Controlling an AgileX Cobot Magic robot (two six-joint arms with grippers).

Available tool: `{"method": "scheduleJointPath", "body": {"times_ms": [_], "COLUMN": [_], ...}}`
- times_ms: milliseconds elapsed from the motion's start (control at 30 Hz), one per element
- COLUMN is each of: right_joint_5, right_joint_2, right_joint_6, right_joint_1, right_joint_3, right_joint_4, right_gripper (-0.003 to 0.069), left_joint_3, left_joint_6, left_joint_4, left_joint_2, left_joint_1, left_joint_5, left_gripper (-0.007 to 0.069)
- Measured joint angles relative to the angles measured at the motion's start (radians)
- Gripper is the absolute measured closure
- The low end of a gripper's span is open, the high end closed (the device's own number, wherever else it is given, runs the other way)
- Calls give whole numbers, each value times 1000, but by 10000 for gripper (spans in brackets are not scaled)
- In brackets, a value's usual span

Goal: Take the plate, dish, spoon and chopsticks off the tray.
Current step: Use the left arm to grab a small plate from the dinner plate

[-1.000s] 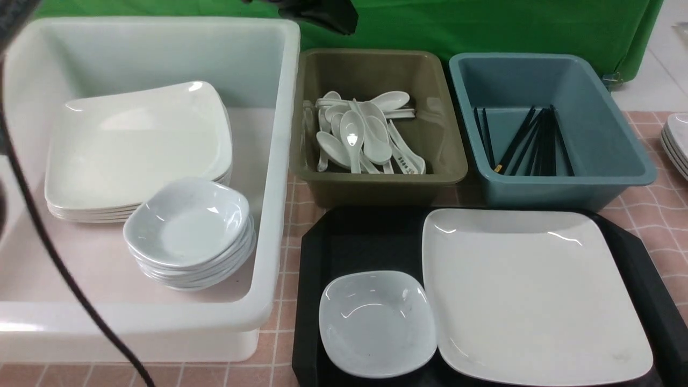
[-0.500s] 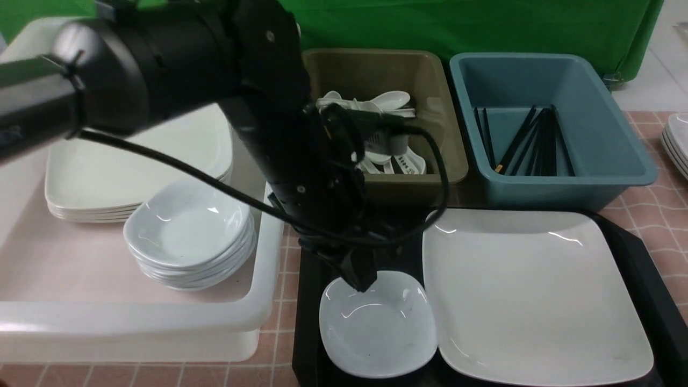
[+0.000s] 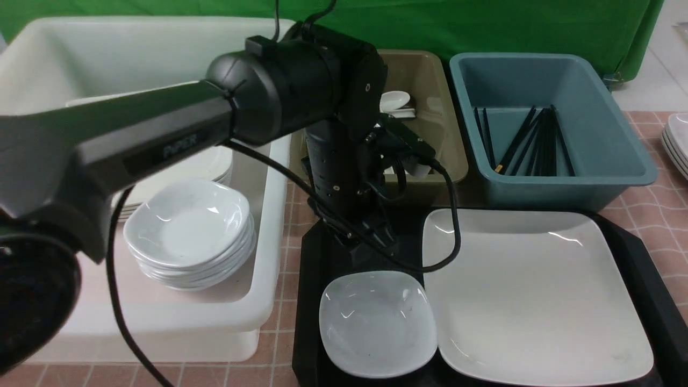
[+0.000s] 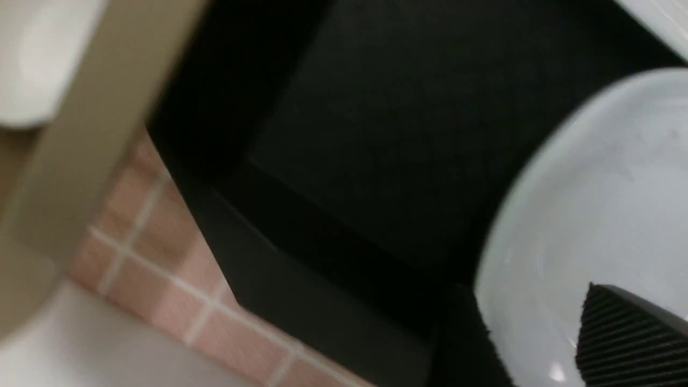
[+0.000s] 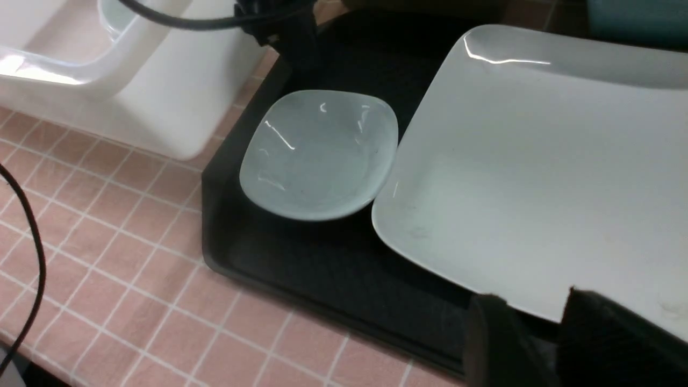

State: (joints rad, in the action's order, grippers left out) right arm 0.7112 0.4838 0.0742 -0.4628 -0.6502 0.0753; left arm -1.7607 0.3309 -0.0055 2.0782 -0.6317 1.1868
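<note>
The small pale dish [image 3: 377, 322] sits at the near left of the black tray [image 3: 309, 279], its edge against the large white plate [image 3: 537, 295]. My left gripper [image 3: 372, 248] points down at the tray just behind the dish. In the left wrist view it is open [image 4: 537, 336], with one ribbed pad [image 4: 629, 338] over the dish [image 4: 591, 204] and the other finger outside the rim. My right gripper [image 5: 537, 328] is open, high above the plate's [image 5: 537, 161] near edge. White spoons [image 3: 395, 99] lie in the olive tub, black chopsticks [image 3: 537, 140] in the blue tub.
A big white tub [image 3: 269, 177] on the left holds stacked plates and stacked dishes [image 3: 188, 231]. The olive tub [image 3: 435, 102] and the blue tub [image 3: 607, 107] stand just behind the tray. More plates [image 3: 678, 140] show at the far right edge. My left arm's cable loops over the tray.
My left arm has swung into the front view and come down over the tray's left part. Its tip has drawn back slightly behind the dish and its jaws have parted. The dish stays put.
</note>
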Motion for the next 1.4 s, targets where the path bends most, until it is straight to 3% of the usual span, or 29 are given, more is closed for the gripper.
{"method": "scheduleJointPath", "body": {"times_ms": [167,333,767,1000,1100,1400], "right_joint_5": [2,3,3,4,5,5], "right_joint_2": [0,0,0,0,0,0], "right_joint_6": [0,0,0,0,0,0], "right_joint_1": [0,0,0,0,0,0], "right_joint_3": [0,0,0,0,0,0], "right_joint_4": [0,0,0,0,0,0], "right_gripper": [419,419,419,419,419,419], "left_joint_3": [-11,-11,-11,-13,-17,-50], "left_joint_6": [136,221,276,279,278,263], "left_joint_4": [-47,-49,-98,-105,-106,-104], "left_joint_2": [37,64,151,153,151,140], "left_joint_1": [0,0,0,0,0,0], "left_joint_5": [-33,-33,-43,-12,25,60], "left_gripper": [238,230,229,345,466,515]}}
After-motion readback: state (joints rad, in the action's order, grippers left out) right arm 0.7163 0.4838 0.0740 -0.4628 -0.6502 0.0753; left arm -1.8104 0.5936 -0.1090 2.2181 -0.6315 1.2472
